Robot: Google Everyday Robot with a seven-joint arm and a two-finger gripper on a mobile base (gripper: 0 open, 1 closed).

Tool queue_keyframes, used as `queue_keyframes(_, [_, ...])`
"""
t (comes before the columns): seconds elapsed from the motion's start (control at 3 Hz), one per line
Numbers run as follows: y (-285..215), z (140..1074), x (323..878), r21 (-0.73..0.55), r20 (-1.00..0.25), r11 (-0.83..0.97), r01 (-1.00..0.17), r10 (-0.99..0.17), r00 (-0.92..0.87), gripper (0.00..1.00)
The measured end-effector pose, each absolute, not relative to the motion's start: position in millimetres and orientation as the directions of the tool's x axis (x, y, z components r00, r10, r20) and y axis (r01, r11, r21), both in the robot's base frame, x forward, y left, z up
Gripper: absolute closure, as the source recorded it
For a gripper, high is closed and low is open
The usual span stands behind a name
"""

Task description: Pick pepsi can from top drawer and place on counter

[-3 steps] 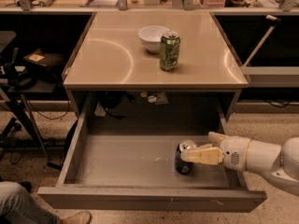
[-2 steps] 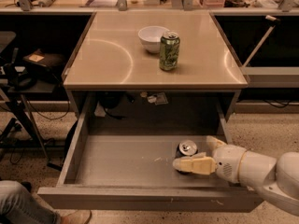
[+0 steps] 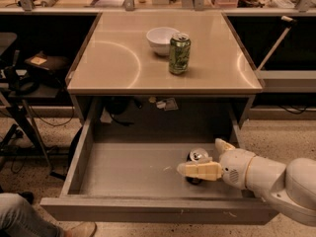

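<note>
Sitting at the very front, in the bottom left corner, are a leg [image 3: 17, 216] in blue jeans and a brown shoe [image 3: 79, 229] on the speckled floor [image 3: 281, 135].

Next comes the drawer [image 3: 148, 214]. It is pulled all the way out from under the counter [image 3: 108, 58]. Its flat front panel is closest, and its low walls run back on both sides.

A fat white arm [image 3: 276, 181] comes in over the drawer's front right corner. At its end is the gripper [image 3: 199, 163], down inside the drawer, right of the middle and close to the front edge.

The pepsi can [image 3: 199, 155] stands upright on the drawer bottom, right at the gripper. Its shiny silver top shows. A pale yellow part of the gripper lies across the front of the pepsi can and hides most of its dark side. The gripper is apart, not squeezing the pepsi can.

The left half of the drawer bottom is bare and a bit scuffed.

Farther back and higher up is the shiny tan counter. A green can [image 3: 179, 53] stands upright on it, a little right of the middle. A white bowl [image 3: 160, 39] sits just behind it to the left, nearer the back edge. I cannot tell if they touch.

Past the back edge is a shelf [image 3: 89, 1] with small things too blurry to name.
</note>
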State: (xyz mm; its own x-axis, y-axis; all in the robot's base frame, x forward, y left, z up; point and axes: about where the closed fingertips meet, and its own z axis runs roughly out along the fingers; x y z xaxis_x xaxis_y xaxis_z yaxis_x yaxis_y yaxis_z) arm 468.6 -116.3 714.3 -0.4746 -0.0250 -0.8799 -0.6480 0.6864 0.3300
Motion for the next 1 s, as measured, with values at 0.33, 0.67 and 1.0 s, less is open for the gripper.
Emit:
queue_keyframes(0.33, [-111, 711, 475, 0.293, -0.891, 0.723, -0.626, -0.031, -0.453, 0.0])
queue_keyframes(0.67, [-85, 701, 479, 0.231, -0.922, 0.755, -0.613, -0.032, -0.386, 0.0])
queue_keyframes(1.0, [-64, 720, 491, 0.197, -0.939, 0.764, -0.615, -0.033, -0.342, 0.0])
